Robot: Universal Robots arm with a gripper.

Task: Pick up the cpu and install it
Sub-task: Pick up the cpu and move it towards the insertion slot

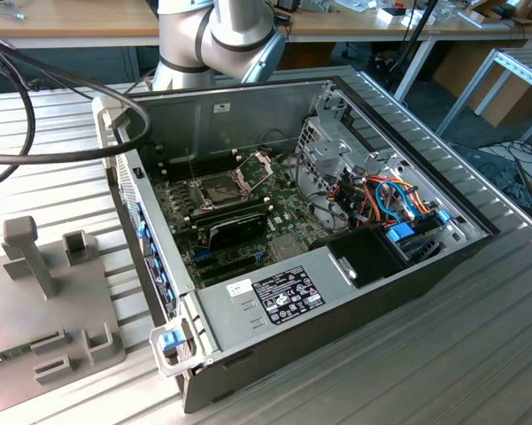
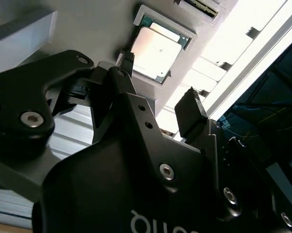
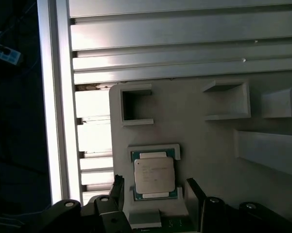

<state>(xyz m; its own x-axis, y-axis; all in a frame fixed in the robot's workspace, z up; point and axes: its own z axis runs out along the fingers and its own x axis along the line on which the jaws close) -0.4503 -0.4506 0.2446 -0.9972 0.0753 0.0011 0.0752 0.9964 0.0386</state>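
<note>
Claw [image 3: 154, 182] spread empty over the cpu [image 3: 154, 174] in its grey holder [image 3: 209, 141], in both wrist views; exterior view: the labelled computer case [image 1: 239, 115], print unreadable.

The arm [image 1: 217, 35] and end effector [image 3: 154, 183] are cut off by picture edges.

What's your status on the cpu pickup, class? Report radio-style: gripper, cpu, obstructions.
Gripper open, empty, poised over the cpu. Cpu lying flat in its grey holder, not gripped. Nothing in the way.
</note>
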